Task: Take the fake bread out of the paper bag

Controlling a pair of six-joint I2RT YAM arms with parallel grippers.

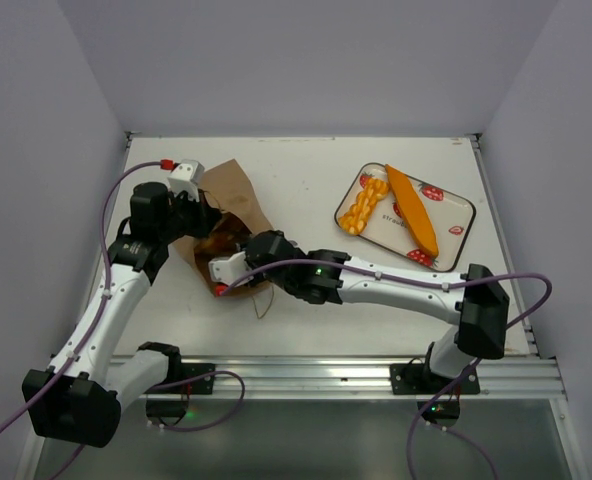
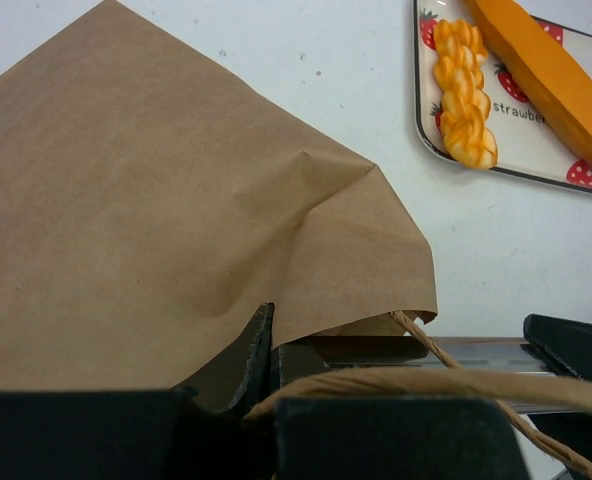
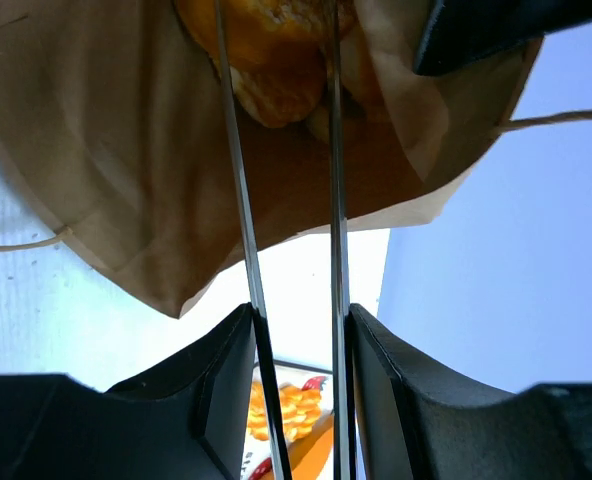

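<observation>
The brown paper bag [image 1: 231, 195] lies on its side at the left, mouth toward the arms. My left gripper [image 1: 202, 214] is shut on the bag's upper edge [image 2: 306, 330], holding the mouth open. My right gripper [image 1: 259, 250], part open, holds metal tongs [image 3: 238, 180], whose two blades reach into the bag's mouth [image 3: 126, 130]. Glossy orange bread [image 3: 276, 50] lies inside the bag, between the blades; the tong tips are out of view. A braided piece [image 1: 364, 205] and the long baguette [image 1: 413, 210] lie on the strawberry-print tray [image 1: 456, 205].
The tray stands at the back right and also shows in the left wrist view [image 2: 536, 172]. A string handle [image 2: 426, 385] crosses in front of the left wrist camera. Another handle loop [image 1: 264, 300] lies on the table by the bag's mouth.
</observation>
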